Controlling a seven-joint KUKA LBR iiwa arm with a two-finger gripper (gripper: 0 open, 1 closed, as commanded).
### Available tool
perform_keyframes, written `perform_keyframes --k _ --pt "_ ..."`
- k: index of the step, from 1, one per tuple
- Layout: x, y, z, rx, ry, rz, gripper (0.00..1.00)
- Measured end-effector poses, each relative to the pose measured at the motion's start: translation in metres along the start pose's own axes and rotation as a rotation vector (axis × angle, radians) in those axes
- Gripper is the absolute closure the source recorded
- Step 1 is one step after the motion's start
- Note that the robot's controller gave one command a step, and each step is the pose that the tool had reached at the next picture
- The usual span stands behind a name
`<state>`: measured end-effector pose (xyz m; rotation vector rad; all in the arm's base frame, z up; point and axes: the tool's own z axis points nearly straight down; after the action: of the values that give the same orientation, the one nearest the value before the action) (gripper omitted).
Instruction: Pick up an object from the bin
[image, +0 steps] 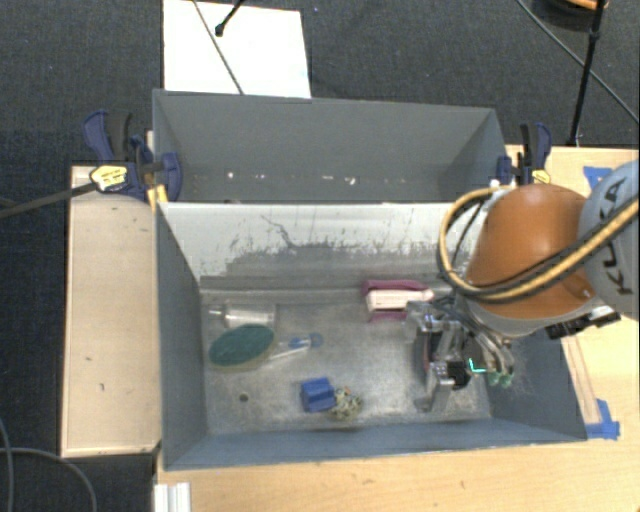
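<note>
Dark carpet lies around a grey metal bin (320, 140), and most of the loose things sit on the left and middle of its scuffed floor. Furthest left, a clear plastic tube (238, 317) lies just behind a green oval pad (240, 346). A small blue-tipped stick (297, 345) lies just beside the pad's right end. Nearer the front wall is a blue block (317, 394), with a small olive-coloured lump (347, 404) touching or nearly touching its right side. Right of centre, a pink-and-white packet (396, 298) rests against the foot of the back wall. The arm's orange-covered wrist (525, 250) hangs over the right part of the bin. The jaws are low over the floor there, in front of and slightly right of the packet. I cannot tell whether the jaws are open or closed, and no thing can be made out between them. This looks like the reach-down step, with nothing picked up yet. The packet is the nearest candidate, while the block and lump lie well apart to the left. A grasp on the packet would likely call for a shift back and left. The back wall crowds that side, and the right wall leaves little room for the wrist.
</note>
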<state>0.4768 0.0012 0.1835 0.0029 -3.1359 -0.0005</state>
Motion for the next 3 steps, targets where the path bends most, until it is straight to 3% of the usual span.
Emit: perform_keyframes --k 1,2,3 --pt "-0.009 -0.099 0.109 -0.003 -0.028 0.486 0.00" --pt "-0.019 -0.111 0.082 0.002 -0.011 -0.274 0.00" --pt "-0.052 -0.104 0.082 0.003 -0.011 -0.576 0.00"
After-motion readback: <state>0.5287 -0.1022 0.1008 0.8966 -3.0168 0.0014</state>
